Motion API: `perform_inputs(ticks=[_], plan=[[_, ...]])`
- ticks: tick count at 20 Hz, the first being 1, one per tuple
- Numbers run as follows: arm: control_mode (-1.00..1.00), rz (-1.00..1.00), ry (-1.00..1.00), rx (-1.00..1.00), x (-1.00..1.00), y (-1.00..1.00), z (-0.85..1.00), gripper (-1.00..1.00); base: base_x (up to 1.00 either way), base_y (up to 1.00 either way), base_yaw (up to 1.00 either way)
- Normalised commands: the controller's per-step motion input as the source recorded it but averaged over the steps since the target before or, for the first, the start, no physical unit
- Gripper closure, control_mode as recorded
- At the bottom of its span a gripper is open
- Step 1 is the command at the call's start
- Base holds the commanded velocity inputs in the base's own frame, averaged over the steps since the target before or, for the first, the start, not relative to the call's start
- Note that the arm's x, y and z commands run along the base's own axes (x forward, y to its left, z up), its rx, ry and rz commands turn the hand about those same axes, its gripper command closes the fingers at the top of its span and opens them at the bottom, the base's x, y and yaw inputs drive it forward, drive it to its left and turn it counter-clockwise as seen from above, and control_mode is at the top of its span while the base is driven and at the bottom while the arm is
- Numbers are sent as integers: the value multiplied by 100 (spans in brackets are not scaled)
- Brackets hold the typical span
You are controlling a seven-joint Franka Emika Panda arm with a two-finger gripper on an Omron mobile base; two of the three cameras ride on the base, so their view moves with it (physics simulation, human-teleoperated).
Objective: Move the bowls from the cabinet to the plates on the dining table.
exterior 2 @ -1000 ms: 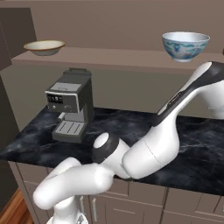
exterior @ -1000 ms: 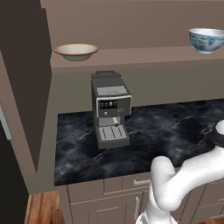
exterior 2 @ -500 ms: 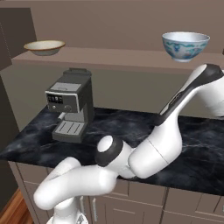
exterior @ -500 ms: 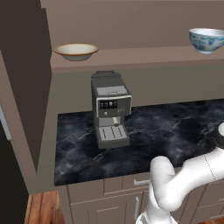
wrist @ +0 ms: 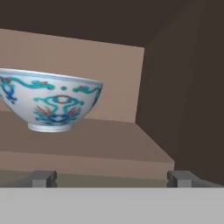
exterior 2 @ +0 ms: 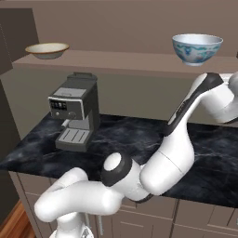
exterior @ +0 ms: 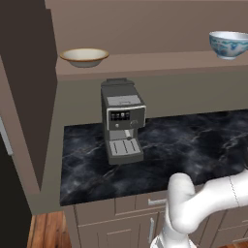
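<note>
Hand view: patterned bowl (wrist: 49,104) ahead-left of wide-spread hand (wrist: 112,178)

We are in a kitchen: a coffee machine (exterior: 122,121) stands on a black marble counter (exterior: 193,145), bowls (exterior 2: 197,48) sit on a brown shelf (exterior 2: 130,59), and drawers (exterior: 121,206) are below.

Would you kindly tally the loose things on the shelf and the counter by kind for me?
Bowls: 2, a cream bowl and a patterned bowl, both on the shelf.
Coffee machines: 1, the machine on the counter.
Total: 3.
</note>
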Motion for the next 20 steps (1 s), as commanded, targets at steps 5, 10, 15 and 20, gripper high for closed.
perform_inputs(ticks=[5, 10, 15, 20], plan=[[-100, -1, -14, 0, -37, 15, 6, -100, 0, 0, 0], [-100, 0, -7, 0, -29, 23, 24, -100, 0, 0, 0], [-100, 5, -1, 0, -21, 34, 30, -100, 0, 0, 0], [-100, 12, 0, -3, -20, 25, 36, -100, 0, 0, 0]])
